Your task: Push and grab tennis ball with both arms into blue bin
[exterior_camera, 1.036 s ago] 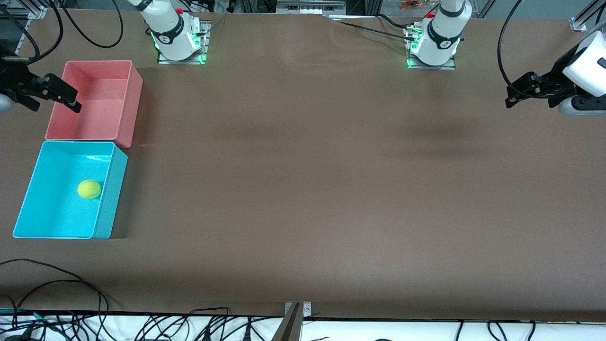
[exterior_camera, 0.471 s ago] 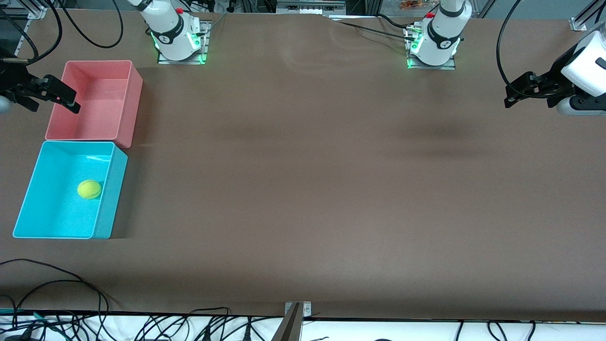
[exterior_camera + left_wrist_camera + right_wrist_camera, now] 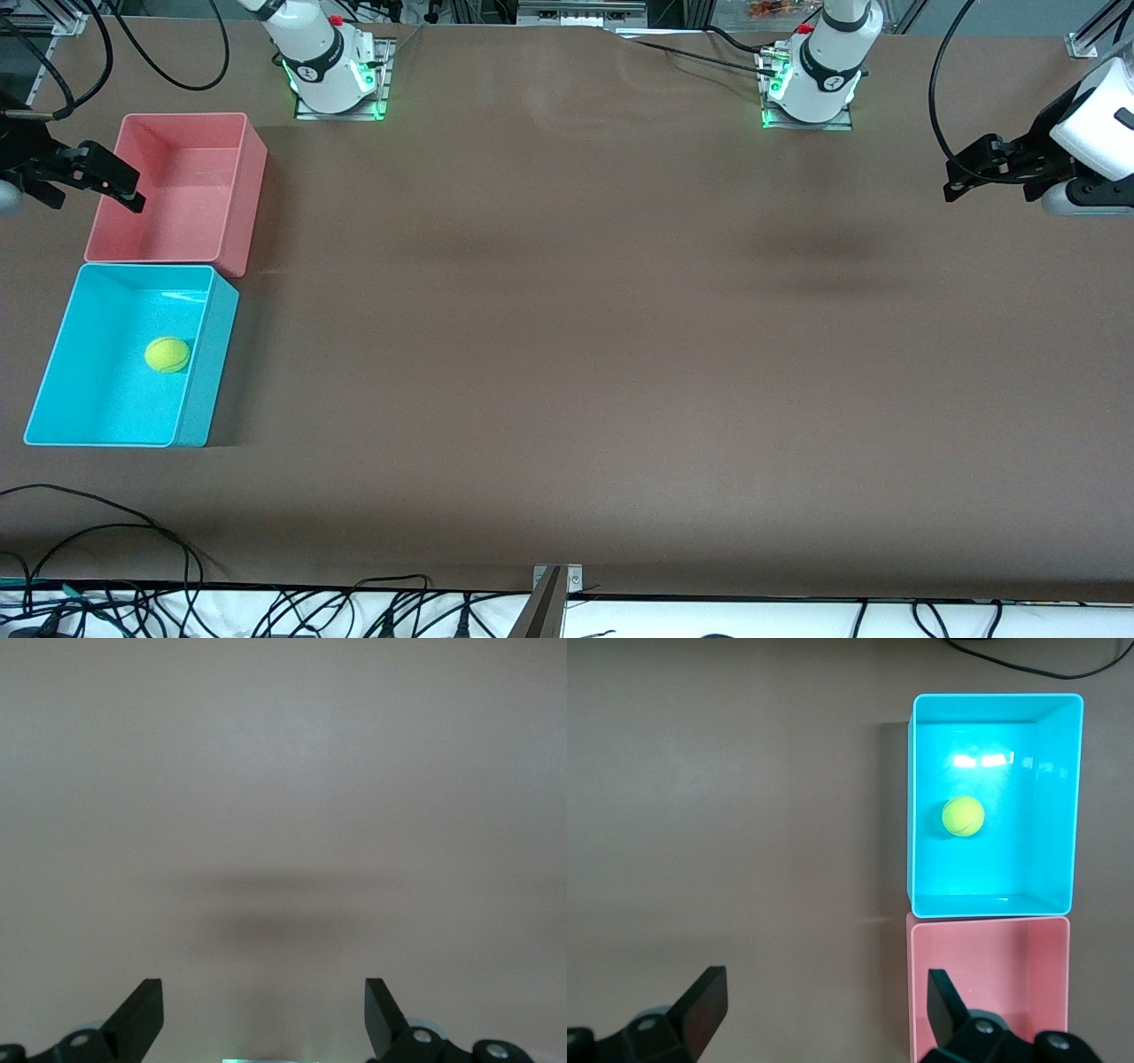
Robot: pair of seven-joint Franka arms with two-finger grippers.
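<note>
Right pincer (image 3: 93, 182) hangs wide and empty above the pink bin's (image 3: 239, 177) edge. The ball (image 3: 166, 354) lies in the blue bin (image 3: 208, 354). Left pincer (image 3: 974, 173) hangs wide over bare surface (image 3: 576, 354). Task looks finished; nothing remains but parking.

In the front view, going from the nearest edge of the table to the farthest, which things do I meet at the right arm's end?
Blue bin with the tennis ball resting in it → pink bin → right arm's base. The open right gripper hangs beside the pink bin.
</note>
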